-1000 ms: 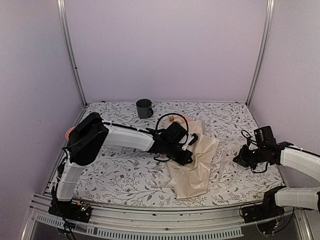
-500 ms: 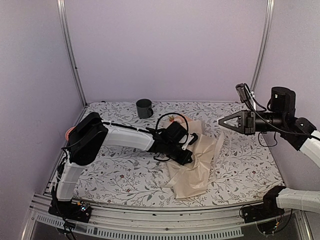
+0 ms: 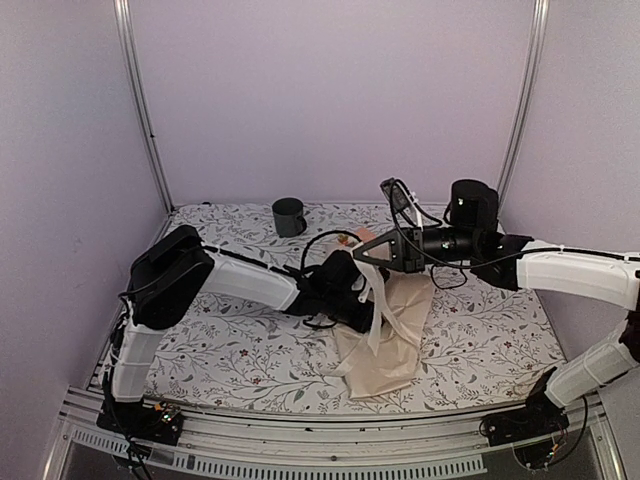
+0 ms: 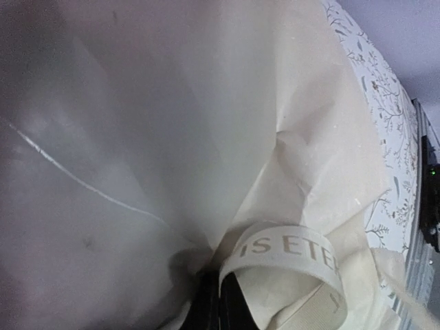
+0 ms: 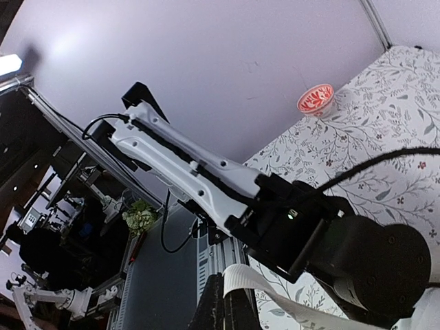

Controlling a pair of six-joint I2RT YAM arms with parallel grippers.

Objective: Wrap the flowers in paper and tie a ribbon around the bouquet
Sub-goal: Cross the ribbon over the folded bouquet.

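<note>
The bouquet [image 3: 395,340] lies mid-table as a crumpled cone of cream paper [image 4: 172,124]. A bit of yellow-orange from the flowers [image 3: 347,238] peeks out at its far end. My left gripper [image 3: 358,312] rests low on the pinched part. In the left wrist view it [image 4: 220,302] is shut on the lettered cream ribbon [image 4: 289,249], which loops out from between the fingers against the paper. My right gripper [image 3: 358,258] hovers above the bouquet, shut on the ribbon [image 5: 275,297]. From there the ribbon [image 3: 375,310] hangs down across the paper.
A dark mug [image 3: 289,216] stands at the back of the floral tablecloth. A small red-patterned bowl [image 5: 316,100] sits near the table's left edge. My left arm [image 5: 179,155] stretches across in front of the right wrist camera. The metal front rail [image 3: 300,455] bounds the near side.
My right arm has lifted off the table's right side and swung left over the bouquet, carrying the ribbon, which now drapes across the paper. The left gripper has stayed put.
</note>
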